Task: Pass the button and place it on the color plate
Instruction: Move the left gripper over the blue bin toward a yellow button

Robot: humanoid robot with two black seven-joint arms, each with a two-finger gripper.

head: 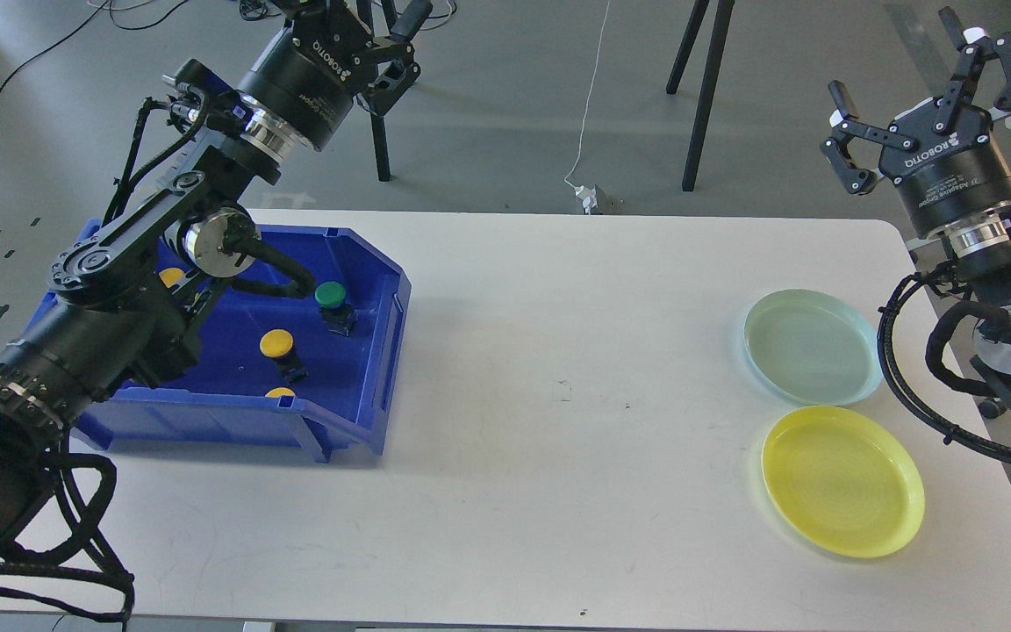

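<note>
A small yellow-capped button [278, 348] lies in a blue bin [356, 386] on the table's [514, 369] left. It looks light, rigid, likely slippery on top; gripping its black body seems best. The right gripper [918, 92] is open, empty; left gripper [391, 44] open too. The yellow plate [843, 481] waits far right.

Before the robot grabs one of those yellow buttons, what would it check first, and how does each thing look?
1. Yellow button reachable in the blue bin: ok, it lies uncovered.
2. Left gripper open: ok.
3. Right gripper open for the handover: ok.
4. Yellow plate free: ok, nothing in it.
5. Green button out of the way: ok, apart from the yellow one.
</note>
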